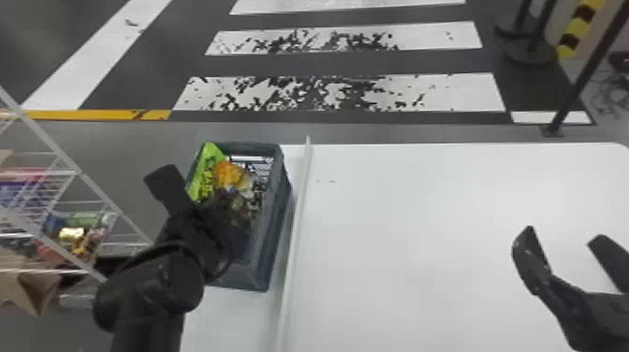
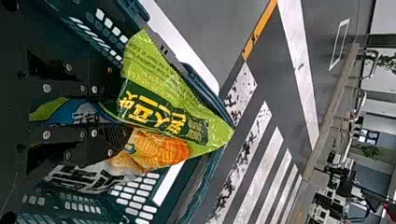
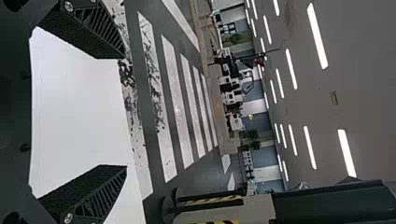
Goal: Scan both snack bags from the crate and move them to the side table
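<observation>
- Several brightly coloured packets [image 1: 72, 234] sit on a white wire rack [image 1: 79, 175], at the far left of the head view.
- The left gripper [image 1: 210, 229] is down in the dark blue-grey plastic crate [image 1: 281, 210]. Its flat black fingers are drawn close together, and the left wrist view shows them pinching the green snack bag, a shiny lime packet with a dark green panel and yellow lettering [image 1: 206, 164]. Part of the wrapper lies between the fingers, and the rest fans out past their tips.
- That green bag stands at a tilt along the crate's left side, its upper corner at the rim.
- Just to the right of its green part, inside the same crate, is the same bag's orange-and-white part, crinkled and glossy. It is part of the bag that the left gripper pinches.
- The crate rests on the smooth white table [image 1: 421, 234], to the left of a raised pale strip [image 1: 299, 220] that runs away from the robot.
- Far right, the right gripper [image 1: 564, 234] is over the white tabletop, its two black fingers spread wide, well apart from the crate and the green bag. The right wrist view shows white tabletop between the spread fingers.
</observation>
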